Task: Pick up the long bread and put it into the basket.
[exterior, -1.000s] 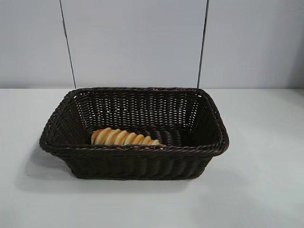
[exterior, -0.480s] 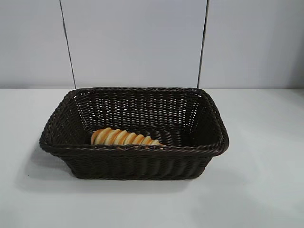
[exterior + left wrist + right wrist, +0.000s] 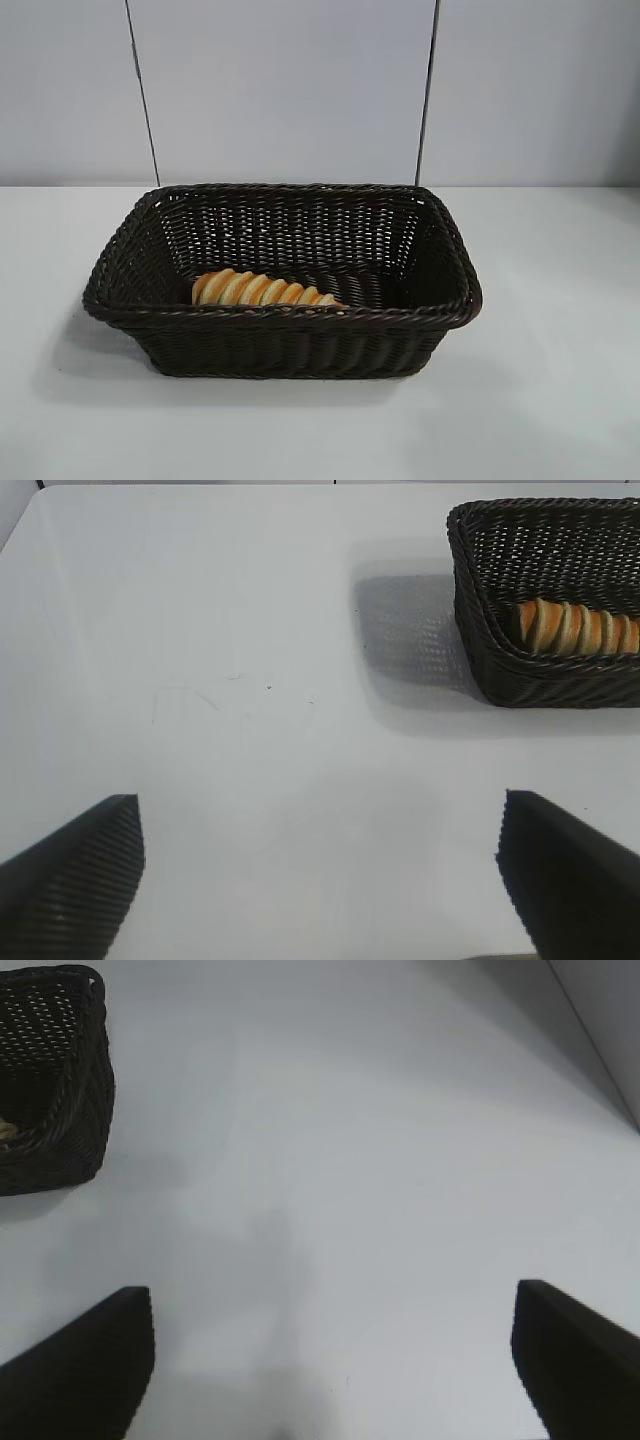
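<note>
Only the wrist views catch the grippers, left gripper [image 3: 320, 880] and right gripper [image 3: 335, 1360] both spread wide, holding nothing, hanging over the white table [image 3: 560, 400] well apart from the dark brown woven wicker basket [image 3: 283, 316], where the golden-tan ridged long bread [image 3: 262, 289] lies inside by the near wall.

white table [image 3: 560, 400], matte, plain, filling the lower half of the exterior view. soft grey shadow [image 3: 75, 365] cast on it toward the left. faint scuff marks [image 3: 235, 695] on the surface in the left wrist view. behind, pale grey wall [image 3: 285, 90] of flat panels, meeting the table's far edge. two thin dark vertical seams: left seam [image 3: 141, 90] slightly tilted, right seam [image 3: 428, 90] nearly upright.
</note>
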